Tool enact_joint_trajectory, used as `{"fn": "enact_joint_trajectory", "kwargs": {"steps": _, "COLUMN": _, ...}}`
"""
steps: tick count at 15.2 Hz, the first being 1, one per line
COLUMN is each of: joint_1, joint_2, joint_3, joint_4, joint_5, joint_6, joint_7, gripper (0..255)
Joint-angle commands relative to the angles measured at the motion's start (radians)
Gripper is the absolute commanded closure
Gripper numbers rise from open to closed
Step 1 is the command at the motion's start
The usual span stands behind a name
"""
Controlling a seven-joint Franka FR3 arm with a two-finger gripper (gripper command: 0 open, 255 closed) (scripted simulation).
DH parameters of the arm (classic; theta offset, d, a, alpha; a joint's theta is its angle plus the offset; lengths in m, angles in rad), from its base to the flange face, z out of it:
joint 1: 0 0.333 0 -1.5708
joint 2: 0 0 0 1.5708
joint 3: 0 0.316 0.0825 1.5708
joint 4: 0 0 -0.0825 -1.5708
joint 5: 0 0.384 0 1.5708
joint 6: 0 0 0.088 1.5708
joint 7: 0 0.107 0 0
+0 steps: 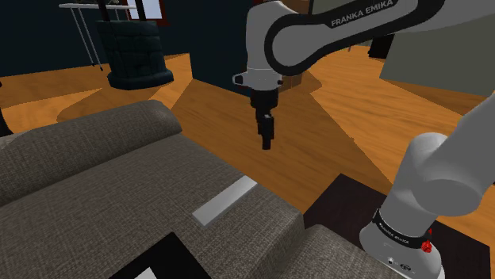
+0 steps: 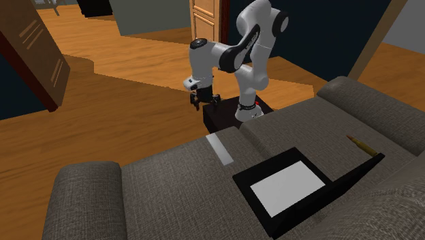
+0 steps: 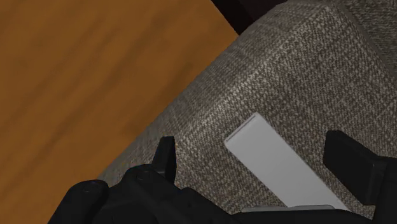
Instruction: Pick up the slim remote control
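Read fingers (image 3: pixel 167 156) as apart, nothing clasped. Found the gripper (image 1: pixel 267 135) hanging over the wood floor (image 1: pixel 333 143), just off the front edge of the sofa (image 1: pixel 95 166), well above both. Spotted the slim remote control (image 1: pixel 226 200), pale grey, flat on the seat cushion near that edge: 7 o'clock from the gripper in the shoulder view, framed between the fingers in the wrist view, untouched. Judged as approach step, grasp not begun. Needed next: shift over the cushion, descend, straddle the narrow sides, close. Expected some give from the coarse grey fabric. Saw a black case (image 2: pixel 286 184) with white panel at 4 o'clock of the remote in the second exterior view, a wooden door (image 2: pixel 206 17) at 12.
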Motion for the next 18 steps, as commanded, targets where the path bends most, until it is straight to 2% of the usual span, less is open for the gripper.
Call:
{"fn": "enact_joint_trajectory", "kwargs": {"steps": 1, "joint_1": 0.026, "joint_2": 0.052, "joint_3": 0.024, "joint_4": 0.003, "joint_5": -0.001, "joint_6": 0.060, "joint_7": -0.036, "gripper": 0}}
{"fn": "enact_joint_trajectory", "kwargs": {"steps": 12, "joint_1": 0.147, "joint_2": 0.303, "joint_3": 0.147, "joint_4": 0.058, "joint_5": -0.057, "joint_6": 0.296, "joint_7": -0.208, "gripper": 0}}
{"fn": "enact_joint_trajectory", "kwargs": {"steps": 18, "joint_1": 0.154, "joint_2": 0.355, "joint_3": 0.156, "joint_4": 0.031, "joint_5": -0.077, "joint_6": 0.375, "joint_7": -0.206, "gripper": 0}}
